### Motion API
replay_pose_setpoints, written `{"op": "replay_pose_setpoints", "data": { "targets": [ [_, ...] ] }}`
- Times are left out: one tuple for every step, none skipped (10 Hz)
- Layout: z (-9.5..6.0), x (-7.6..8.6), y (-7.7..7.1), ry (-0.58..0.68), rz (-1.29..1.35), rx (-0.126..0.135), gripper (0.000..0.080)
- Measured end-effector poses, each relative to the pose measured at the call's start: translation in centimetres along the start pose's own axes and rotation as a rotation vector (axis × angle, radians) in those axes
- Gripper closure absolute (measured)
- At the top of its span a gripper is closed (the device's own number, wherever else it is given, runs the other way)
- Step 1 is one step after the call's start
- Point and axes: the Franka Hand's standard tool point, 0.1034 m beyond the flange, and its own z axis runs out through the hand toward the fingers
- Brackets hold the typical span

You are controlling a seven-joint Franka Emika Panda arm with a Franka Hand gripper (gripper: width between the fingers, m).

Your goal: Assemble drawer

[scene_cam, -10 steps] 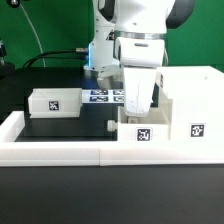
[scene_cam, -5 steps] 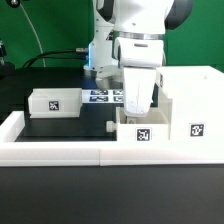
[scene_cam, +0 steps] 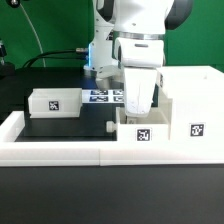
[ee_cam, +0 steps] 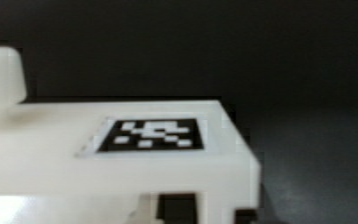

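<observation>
Drawer housing (scene_cam: 195, 95) sits at 3 o'clock in the exterior view. It is a tall, blocky white plastic piece with matte flat faces and a square black-and-white tag (scene_cam: 196, 129) low on its front.

A small white box (scene_cam: 150, 124) touches the housing on its 9 o'clock side, at about 5 o'clock from frame centre. It has its own tag (scene_cam: 143, 135) facing the camera.

The second small box (scene_cam: 45, 103), also tagged, lies well apart at 9 o'clock on the black table (scene_cam: 75, 125).

The gripper (scene_cam: 135, 108) hangs straight down over the small white box, with its lower end reaching inside it. The fingertips are hidden there, so I cannot tell how far apart the fingers are or whether they hold anything. The gripper body is smooth, glossy white and tapers downward.

The marker board (scene_cam: 103, 96) lies flat and thin at 9 o'clock of the gripper, partly hidden by it.

The border wall (scene_cam: 60, 150) is a long, low white strip running from 8 to 4 o'clock.

In the wrist view, a blurred white part (ee_cam: 51, 150) with a flat top and a rounded corner carries a square tag (ee_cam: 158, 135) against the dark surface. I cannot tell which piece it is, and no finger is clearly readable.
</observation>
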Motion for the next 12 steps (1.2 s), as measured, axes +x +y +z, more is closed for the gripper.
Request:
{"op": "replay_pose_setpoints", "data": {
  "targets": [
    [0.01,-0.13,0.01,-0.004,-0.010,-0.002,0.0757],
    [0.06,-0.28,-0.08,-0.003,-0.003,-0.001,0.0757],
    [0.03,-0.42,-0.07,-0.009,-0.002,0.013,0.0757],
    [0.05,-0.42,-0.10,-0.009,-0.002,0.013,0.0757],
    [0.05,-0.42,-0.10,-0.009,-0.002,0.014,0.0757],
    [0.05,-0.40,-0.10,-0.009,-0.001,0.014,0.0757],
    [0.03,-0.21,-0.11,-0.008,0.000,0.013,0.0757],
    [0.00,0.12,-0.12,-0.007,0.003,0.014,0.0757],
    [-0.05,0.42,-0.11,-0.006,0.011,0.013,0.0757],
    [-0.08,0.46,-0.13,-0.005,0.015,0.013,0.0757],
    [-0.05,0.40,-0.14,-0.006,0.016,0.014,0.0757],
    [-0.04,0.37,-0.14,-0.006,0.016,0.014,0.0757]
  ]
}}
